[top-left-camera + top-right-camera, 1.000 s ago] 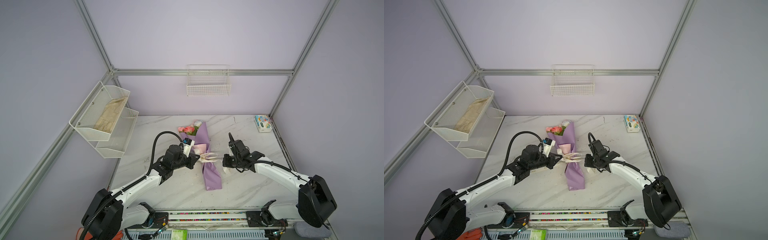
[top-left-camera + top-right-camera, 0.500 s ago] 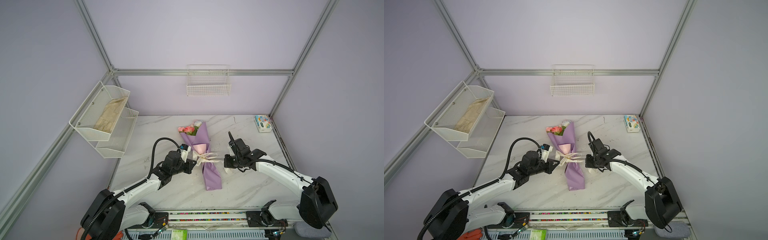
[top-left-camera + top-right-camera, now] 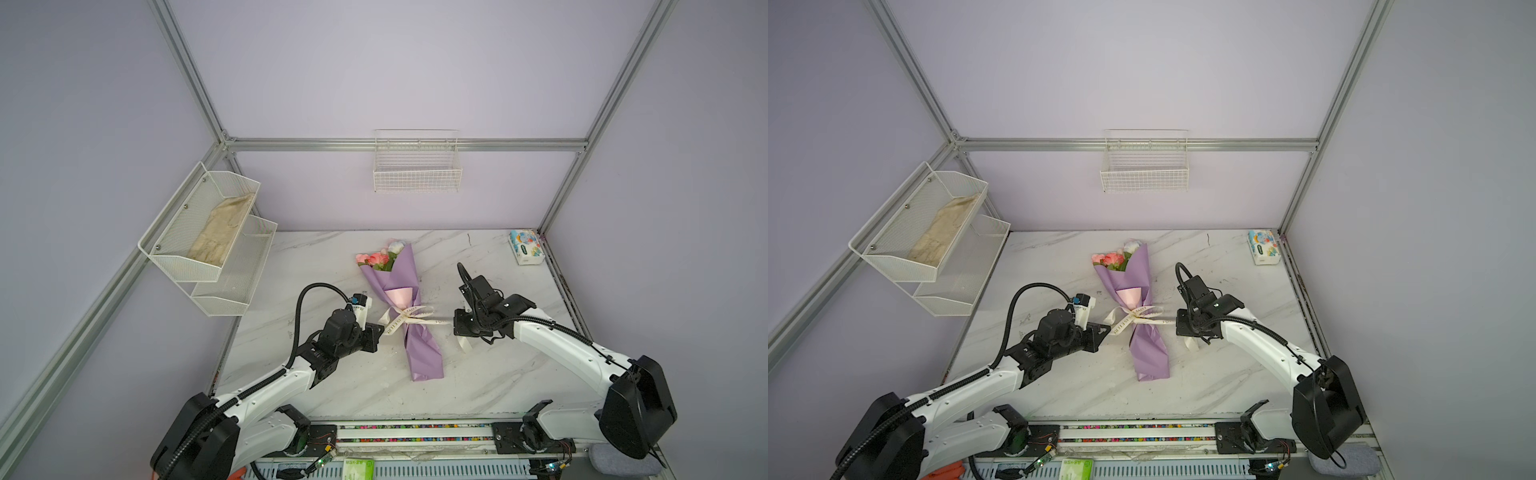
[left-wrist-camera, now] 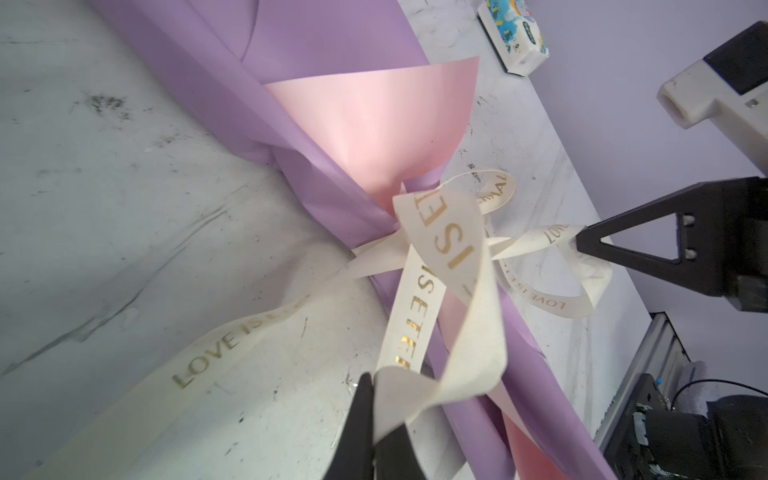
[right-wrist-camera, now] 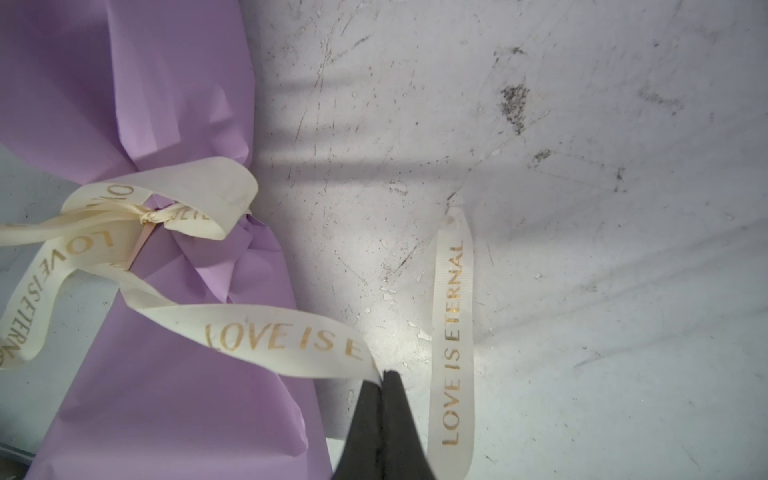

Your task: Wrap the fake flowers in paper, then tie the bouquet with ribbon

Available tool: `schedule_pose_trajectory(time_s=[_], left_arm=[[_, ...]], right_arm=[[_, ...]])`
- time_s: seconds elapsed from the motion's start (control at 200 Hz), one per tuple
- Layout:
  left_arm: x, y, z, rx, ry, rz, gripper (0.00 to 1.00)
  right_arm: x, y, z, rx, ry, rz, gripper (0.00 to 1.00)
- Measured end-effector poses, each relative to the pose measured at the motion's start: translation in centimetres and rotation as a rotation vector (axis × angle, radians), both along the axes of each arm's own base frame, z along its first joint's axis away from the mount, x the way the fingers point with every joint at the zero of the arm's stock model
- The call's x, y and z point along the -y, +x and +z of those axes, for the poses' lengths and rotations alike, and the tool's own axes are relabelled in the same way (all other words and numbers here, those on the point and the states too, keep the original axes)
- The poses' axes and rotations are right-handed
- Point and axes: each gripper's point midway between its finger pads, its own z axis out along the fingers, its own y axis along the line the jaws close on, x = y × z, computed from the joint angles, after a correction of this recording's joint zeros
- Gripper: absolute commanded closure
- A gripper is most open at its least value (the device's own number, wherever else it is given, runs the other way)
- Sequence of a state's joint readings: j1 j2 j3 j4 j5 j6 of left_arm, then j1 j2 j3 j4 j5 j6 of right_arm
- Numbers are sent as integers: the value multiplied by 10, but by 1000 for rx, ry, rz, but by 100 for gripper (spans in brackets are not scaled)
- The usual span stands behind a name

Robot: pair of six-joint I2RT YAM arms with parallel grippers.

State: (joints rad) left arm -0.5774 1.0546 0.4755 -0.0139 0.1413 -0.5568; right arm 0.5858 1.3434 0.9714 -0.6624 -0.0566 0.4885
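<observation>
I have two arms, and a bouquet of fake flowers lies between my grippers on a marble table. Its pink and white rose heads point toward the back wall. The narrow end of its lilac paper cone points toward my base.

A cream ribbon with gold lettering circles the pinched waist of the cone and crosses there in a small knot with loops on either side.

My left gripper is clamped on a folded loop of the ribbon, just beside the cone. My right gripper is pinched together on the opposite strand, a little away from the paper. Past its fingers the loose ribbon tail runs along the tabletop.

I judge the tying to be nearly done, since the ribbon is wrapped, crossed and looped into a bow. The loops look slack and uneven, so what seems left is drawing both sides apart to cinch the knot and then letting go. A tissue pack sits untouched in the far corner.
</observation>
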Motion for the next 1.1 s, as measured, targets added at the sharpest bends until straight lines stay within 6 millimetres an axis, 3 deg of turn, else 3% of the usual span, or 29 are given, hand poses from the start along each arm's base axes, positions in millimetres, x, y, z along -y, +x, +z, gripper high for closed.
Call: schedule_pose_trajectory(time_s=[0.215, 0.405, 0.525, 0.585, 0.65, 0.685, 0.74, 0.765, 0.84, 0.94, 1.1], left_arm=[[-20, -14, -17, -96, 177, -19, 100], [-17, -3, -4, -151, 315, -80, 100], [-20, -4, -17, -204, 375, -98, 100], [-24, -11, -29, -259, 408, -105, 87], [-27, -15, -36, -293, 423, -102, 89], [-28, -16, -36, -298, 423, -101, 83], [-28, -17, -33, -291, 411, -97, 61], [-28, -17, -29, -280, 405, -98, 56], [-27, -18, -15, -235, 363, -84, 67], [-29, -22, 8, -149, 296, -65, 52], [-14, -19, 52, 58, 169, -130, 51]], right_arm=[[-10, 0, 0, -11, 41, 27, 100], [-22, 1, 4, -6, 99, 58, 100], [-25, 1, 4, -3, 115, 64, 100], [-24, 1, 3, -4, 110, 62, 100], [-23, 2, 1, -6, 103, 59, 100], [-24, 3, -1, -10, 100, 59, 100], [-25, 4, -5, -16, 101, 61, 100], [-26, 3, -6, -20, 105, 64, 100], [-29, 3, -9, -23, 119, 70, 100], [-35, 1, -10, -25, 152, 86, 100], [-43, 2, -12, -25, 189, 104, 100]])
